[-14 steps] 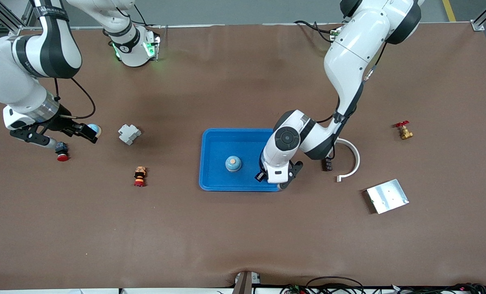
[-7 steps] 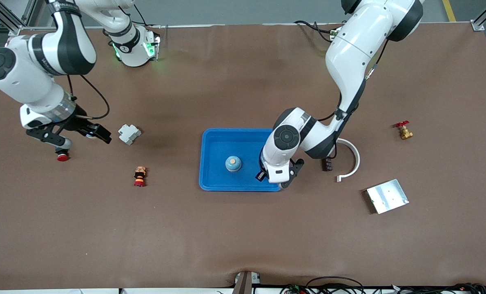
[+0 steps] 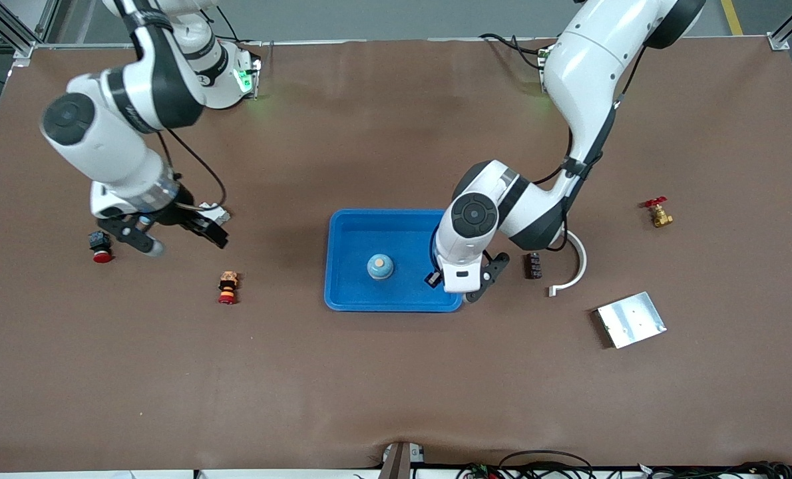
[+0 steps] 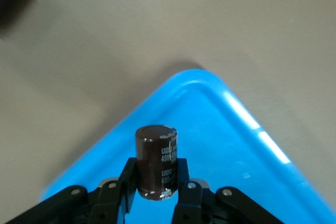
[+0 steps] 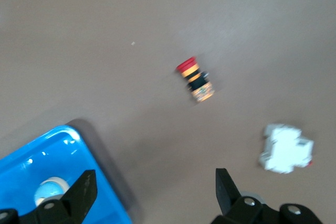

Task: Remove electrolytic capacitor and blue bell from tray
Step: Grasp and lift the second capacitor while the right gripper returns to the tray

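A dark brown capacitor (image 4: 156, 156) stands upright between the fingers of my left gripper (image 4: 156, 172), which is shut on it. That left gripper (image 3: 461, 286) hangs over the corner of the blue tray (image 3: 349, 233) nearest the front camera at the left arm's end. The bell (image 3: 381, 266), a blue dome with an orange top, sits in the tray (image 4: 236, 145). My right gripper (image 3: 180, 238) is open and empty above bare table, beside a white breaker (image 3: 220, 214). In the right wrist view the right gripper (image 5: 153, 182) has only table between its fingers, with the tray (image 5: 31, 166) and bell (image 5: 50, 190) at the frame's edge.
A red push button (image 3: 101, 247) and an orange-red stacked button (image 3: 227, 287) lie toward the right arm's end. Toward the left arm's end are a second dark capacitor (image 3: 534, 265), a white curved piece (image 3: 579, 247), a metal plate (image 3: 631, 319) and a brass valve (image 3: 657, 213).
The right arm swung from over the red push button toward the tray, staying open. The left gripper shifted slightly toward the left arm's end, still shut on the capacitor.
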Robot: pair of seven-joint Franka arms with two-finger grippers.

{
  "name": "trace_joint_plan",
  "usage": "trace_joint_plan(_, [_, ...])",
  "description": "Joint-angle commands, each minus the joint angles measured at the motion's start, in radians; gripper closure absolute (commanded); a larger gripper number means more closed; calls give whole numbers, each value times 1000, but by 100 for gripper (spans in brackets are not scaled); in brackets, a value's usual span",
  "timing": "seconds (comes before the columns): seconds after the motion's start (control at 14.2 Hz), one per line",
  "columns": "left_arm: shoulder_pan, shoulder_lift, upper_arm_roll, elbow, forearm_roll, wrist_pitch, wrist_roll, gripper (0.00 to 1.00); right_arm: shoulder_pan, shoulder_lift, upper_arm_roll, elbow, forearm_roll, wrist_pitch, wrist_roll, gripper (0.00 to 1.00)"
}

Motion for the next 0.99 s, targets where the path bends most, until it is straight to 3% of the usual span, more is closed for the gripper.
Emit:
trace_joint_plan(0.0, [38,-63,-5,-54,-3,-83,138,100,77,74,-10,78,-26,-17,131,0])
trace_joint_plan(0.28, [80,-178,-5,-197,0,-76,273,100,170,181,-10,168,-121,-17,338,0])
trace_joint_plan(0.63, [195,-406,-7,-474,-2,-7,520,100,236,293,-10,257,-121,-3,433,0])
trace_joint_plan(0.92, [323,-561,-9,-642,-8,10,767,100,267,336,-10,298,-112,0,455,0])
